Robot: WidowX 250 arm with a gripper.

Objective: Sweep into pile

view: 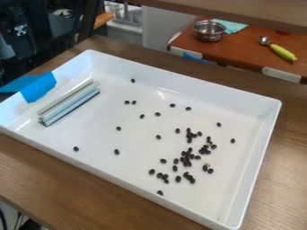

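Observation:
A white tray with raised walls holds many small black beans. The densest cluster of beans lies in the right half of the tray floor. Loose ones are scattered around it, with a single bean near the back wall and another bean toward the front left. At the tray's left end, a long silvery grooved bar lies on the floor at a slant, apart from the beans.
Blue tape covers part of the tray's left wall. Wooden table surface borders the tray. Beyond the back edge, a reddish-brown toy counter bears a metal pot, a teal cloth and a green-handled spoon.

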